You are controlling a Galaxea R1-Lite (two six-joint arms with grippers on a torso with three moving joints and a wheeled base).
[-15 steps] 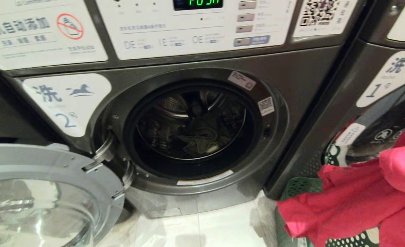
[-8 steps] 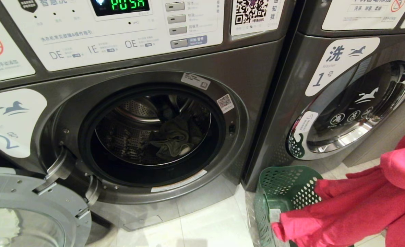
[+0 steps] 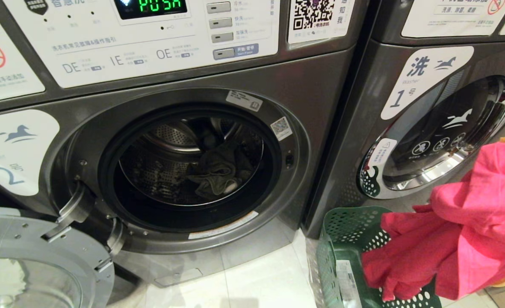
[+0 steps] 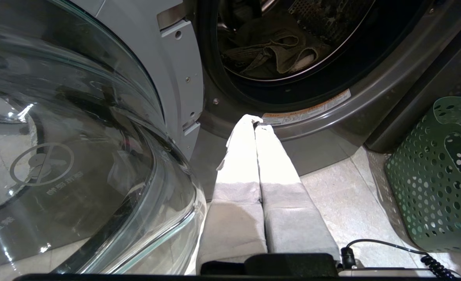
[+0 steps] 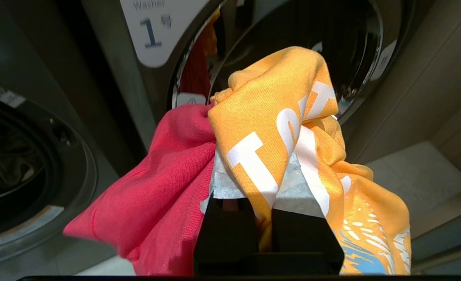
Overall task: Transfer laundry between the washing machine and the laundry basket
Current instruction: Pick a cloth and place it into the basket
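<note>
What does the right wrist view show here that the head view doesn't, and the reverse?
Only the right wrist view shows the right hand, shut on an orange printed garment bunched with the red one. Only the head view shows the control panel, the open door, the green basket and olive clothes lying in the drum. Both show the red garment, washer 1's closed door and washer 2's opening.
</note>
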